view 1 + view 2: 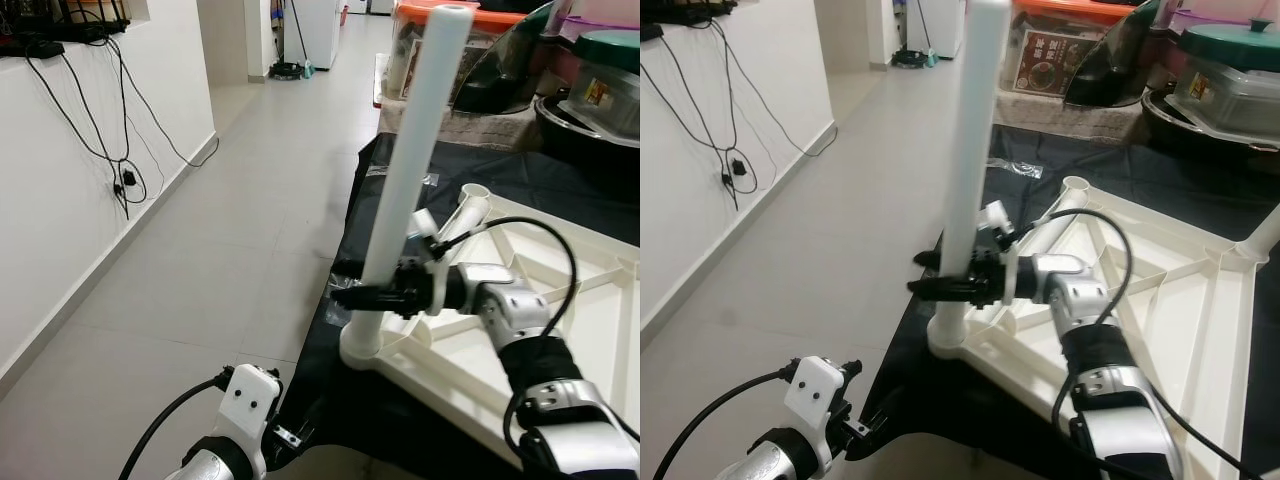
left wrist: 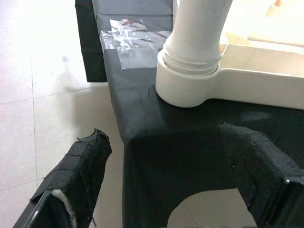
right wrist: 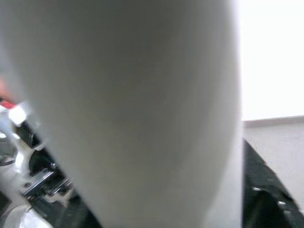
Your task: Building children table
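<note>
A white children's table top point(image 1: 570, 300) lies upside down on a black cloth. A long white leg point(image 1: 412, 170) stands almost upright in its near corner socket point(image 1: 362, 347). My right gripper point(image 1: 366, 296) is shut on the leg just above the socket, and the leg point(image 3: 133, 104) looms close in the right wrist view. My left gripper point(image 2: 166, 142) is open, low beside the cloth's corner and apart from the socket point(image 2: 187, 88), which it faces. A second corner socket point(image 1: 475, 192) has nothing in it.
Plastic tubs point(image 1: 500, 30) and a dark pot point(image 1: 590, 125) crowd the far end of the surface. Tiled floor point(image 1: 230, 230) stretches to my left. Cables point(image 1: 120, 170) hang down the white wall. Another white leg point(image 1: 1265, 235) shows at the far right.
</note>
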`<state>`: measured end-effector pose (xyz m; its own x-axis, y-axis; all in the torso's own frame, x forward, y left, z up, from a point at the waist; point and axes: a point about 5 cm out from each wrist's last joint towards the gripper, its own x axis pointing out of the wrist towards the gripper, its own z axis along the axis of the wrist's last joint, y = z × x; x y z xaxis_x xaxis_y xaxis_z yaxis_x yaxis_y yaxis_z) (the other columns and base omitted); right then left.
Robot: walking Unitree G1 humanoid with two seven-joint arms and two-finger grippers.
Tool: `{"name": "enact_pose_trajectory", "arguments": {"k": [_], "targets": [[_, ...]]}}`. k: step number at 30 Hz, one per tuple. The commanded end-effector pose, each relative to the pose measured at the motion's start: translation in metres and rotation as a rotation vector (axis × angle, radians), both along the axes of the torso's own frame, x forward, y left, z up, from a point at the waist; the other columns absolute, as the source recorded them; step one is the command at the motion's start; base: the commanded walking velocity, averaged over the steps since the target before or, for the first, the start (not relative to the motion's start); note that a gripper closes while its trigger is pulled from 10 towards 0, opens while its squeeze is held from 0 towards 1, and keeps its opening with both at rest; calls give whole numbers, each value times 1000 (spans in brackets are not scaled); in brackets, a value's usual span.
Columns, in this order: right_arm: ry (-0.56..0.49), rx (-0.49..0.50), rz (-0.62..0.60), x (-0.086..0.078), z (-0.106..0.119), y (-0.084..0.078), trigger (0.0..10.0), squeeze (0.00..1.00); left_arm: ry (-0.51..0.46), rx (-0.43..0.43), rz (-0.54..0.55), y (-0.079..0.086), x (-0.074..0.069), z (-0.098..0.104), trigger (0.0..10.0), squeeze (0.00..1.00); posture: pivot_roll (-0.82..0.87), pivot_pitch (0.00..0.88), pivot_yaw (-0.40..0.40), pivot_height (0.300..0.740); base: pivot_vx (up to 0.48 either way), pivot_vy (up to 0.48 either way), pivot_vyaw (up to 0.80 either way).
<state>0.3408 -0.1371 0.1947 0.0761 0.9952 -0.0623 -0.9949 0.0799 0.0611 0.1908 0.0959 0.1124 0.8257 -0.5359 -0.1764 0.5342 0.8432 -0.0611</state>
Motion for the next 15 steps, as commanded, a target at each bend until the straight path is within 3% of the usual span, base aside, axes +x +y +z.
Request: {"name": "enact_pose_trajectory", "arguments": {"k": [1,3,4,5,6,7,8,9,10,12,14,15], "targets": [[-21,-23,-43,4,-5,6,0,0,14,2,4,0,-2,-2,10000,0,155,57,-75,740,0,0,0],[-67,31,-286,14,-3,5,0,0,14,0,5,0,-2,-2,10000,0,151,58,-74,740,0,0,0],[-67,31,-286,14,-3,5,0,0,14,0,5,0,-2,-2,10000,0,151,58,-74,740,0,0,0],[-59,65,-472,22,-3,0,0,0,15,-1,2,0,-1,-2,10000,0,144,56,-70,740,0,0,0],[-59,65,-472,22,-3,0,0,0,15,-1,2,0,-1,-2,10000,0,144,56,-70,740,0,0,0],[-74,95,-881,33,-5,-17,0,0,17,-2,-2,1,-1,-3,10000,0,141,52,-69,740,0,0,0],[-101,87,-1061,33,-6,-26,0,0,18,-3,-3,1,-1,-3,10000,0,138,50,-68,740,0,0,0],[-101,87,-1061,33,-6,-26,0,0,18,-3,-3,1,-1,-3,10000,0,138,50,-68,740,0,0,0],[-116,76,-1313,30,-8,-42,0,0,19,-4,-4,1,-1,-3,10000,0,138,49,-64,740,0,0,0],[-116,76,-1313,30,-8,-42,0,0,19,-4,-4,1,-1,-3,10000,0,138,49,-64,740,0,0,0],[-135,51,-1561,15,-13,-54,0,0,20,-3,-7,1,-1,-4,10000,0,131,46,-61,740,0,0,0],[-135,51,-1561,15,-13,-54,0,0,20,-3,-7,1,-1,-4,10000,0,131,46,-61,740,0,0,0]]}}
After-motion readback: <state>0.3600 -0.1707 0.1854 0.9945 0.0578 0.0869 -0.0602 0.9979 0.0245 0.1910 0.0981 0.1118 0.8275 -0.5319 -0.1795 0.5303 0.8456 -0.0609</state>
